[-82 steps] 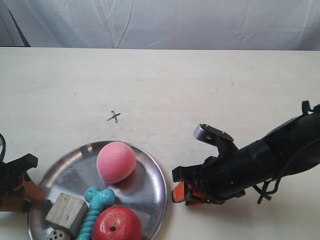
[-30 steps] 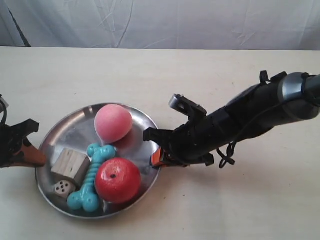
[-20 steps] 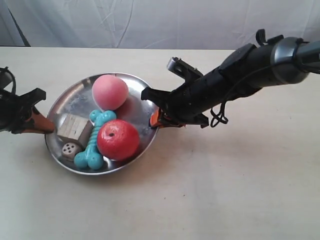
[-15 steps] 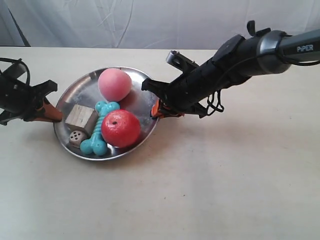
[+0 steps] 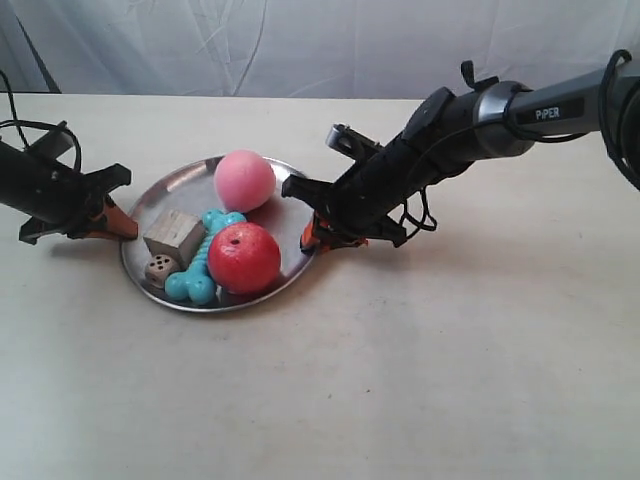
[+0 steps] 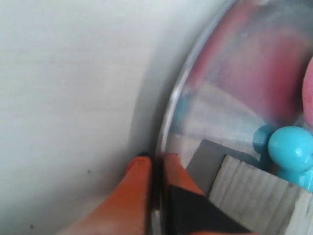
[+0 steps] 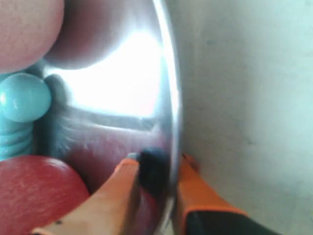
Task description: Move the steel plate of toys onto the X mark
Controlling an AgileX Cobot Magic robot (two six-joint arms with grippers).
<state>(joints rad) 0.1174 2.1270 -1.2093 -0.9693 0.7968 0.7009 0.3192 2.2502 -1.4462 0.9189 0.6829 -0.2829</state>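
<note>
The steel plate [image 5: 160, 196] sits left of centre, holding the pink ball [image 5: 245, 180], red apple-like ball [image 5: 243, 257], turquoise bone [image 5: 195, 281], wooden cube [image 5: 173, 235] and die [image 5: 158, 268]. My left gripper [image 5: 117, 226] is shut on the plate's rim [image 6: 180, 95] beside the cube [image 6: 254, 191]. On the opposite side, my right gripper [image 5: 312, 238] is slightly open around the rim [image 7: 169, 73], one finger inside near the red ball [image 7: 34, 191]. The X mark is not visible; the plate covers it.
A white cloth backdrop [image 5: 320, 45] hangs behind the table's far edge. The right arm's dark body with cables [image 5: 470, 130] stretches from the upper right down to the plate. Pale tabletop [image 5: 420, 370] lies in front and to the right.
The plate with its toys has travelled from the near left corner toward the table's middle, over where the X showed earlier. Both grippers moved with it, at its rim.
</note>
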